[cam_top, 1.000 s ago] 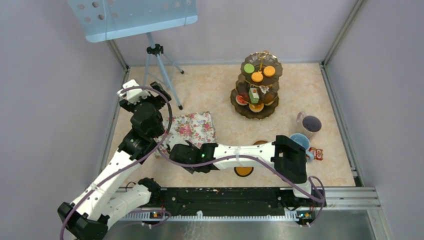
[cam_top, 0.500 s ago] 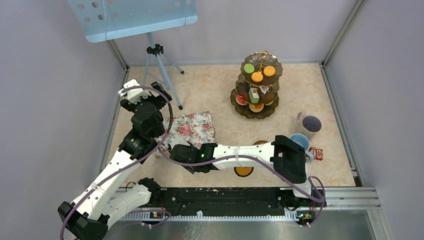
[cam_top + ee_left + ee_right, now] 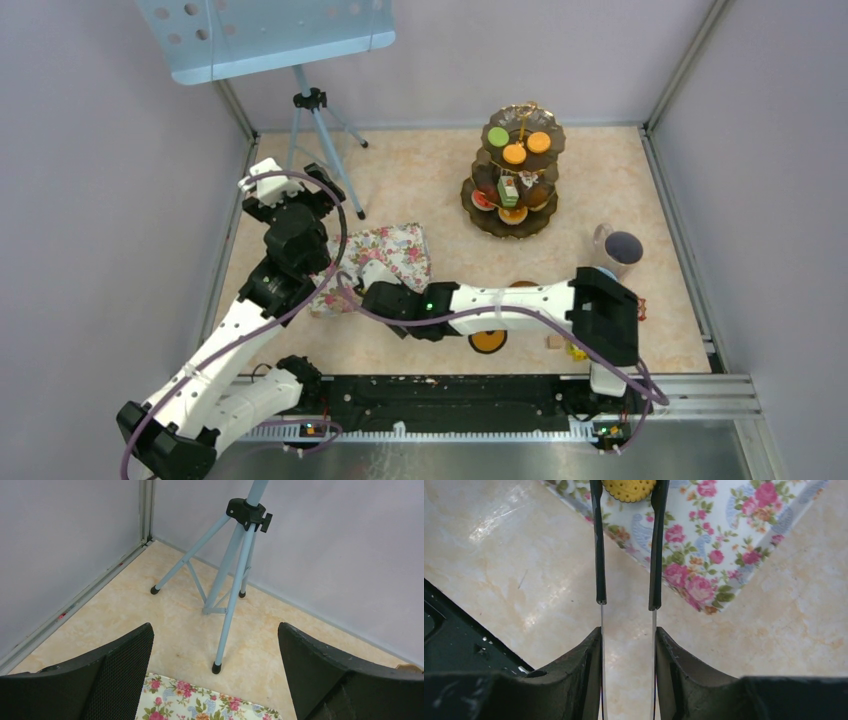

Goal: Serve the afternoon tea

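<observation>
Yellow biscuit (image 3: 629, 487) sits clamped between the tips of the tongs in the right gripper (image 3: 626, 500), over the floral cloth (image 3: 724, 540). Left gripper (image 3: 215, 632) stands wide and holds nothing, beside the tripod (image 3: 227, 580).

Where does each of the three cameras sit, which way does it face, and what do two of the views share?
Top external: above and behind the bases, looking down on the table; left arm and right arm show.
Left wrist: faces the back-left corner and tripod; the open left end effector frames the view.
Right wrist: looks straight down; the tongs in the right end effector flank a yellow biscuit.
Shared: both wrist views show the floral cloth.
</observation>
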Controlling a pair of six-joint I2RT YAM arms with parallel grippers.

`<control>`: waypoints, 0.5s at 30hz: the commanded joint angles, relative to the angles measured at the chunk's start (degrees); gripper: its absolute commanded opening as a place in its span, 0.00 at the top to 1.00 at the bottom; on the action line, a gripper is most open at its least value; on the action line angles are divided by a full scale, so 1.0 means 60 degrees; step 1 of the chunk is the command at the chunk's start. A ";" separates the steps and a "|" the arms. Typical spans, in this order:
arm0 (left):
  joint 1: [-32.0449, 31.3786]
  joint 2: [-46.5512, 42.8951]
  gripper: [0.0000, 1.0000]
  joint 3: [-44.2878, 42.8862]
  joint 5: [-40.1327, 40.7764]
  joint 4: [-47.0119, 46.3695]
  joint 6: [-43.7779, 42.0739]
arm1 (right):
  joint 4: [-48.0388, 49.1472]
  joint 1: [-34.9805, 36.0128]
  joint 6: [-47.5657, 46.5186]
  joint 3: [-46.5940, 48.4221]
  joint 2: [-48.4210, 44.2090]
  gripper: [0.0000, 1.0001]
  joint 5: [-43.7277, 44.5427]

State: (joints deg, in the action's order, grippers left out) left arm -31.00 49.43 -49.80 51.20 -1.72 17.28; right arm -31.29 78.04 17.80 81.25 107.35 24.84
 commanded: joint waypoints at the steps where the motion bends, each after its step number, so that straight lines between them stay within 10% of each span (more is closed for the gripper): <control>1: -0.0033 0.0015 0.01 -0.0229 -0.0180 -0.0105 0.0113 | 0.1703 -0.0407 -0.0007 -0.0996 -0.2068 0.93 0.0647; 15: -0.0024 0.0057 0.01 -0.0215 -0.0179 -0.0096 0.0171 | 0.2102 -0.2584 -0.2246 -0.1781 -0.6241 0.99 0.3280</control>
State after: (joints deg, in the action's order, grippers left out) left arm -31.03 49.67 -49.80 50.41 -1.67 17.74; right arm -21.02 66.30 10.26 68.25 75.22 38.52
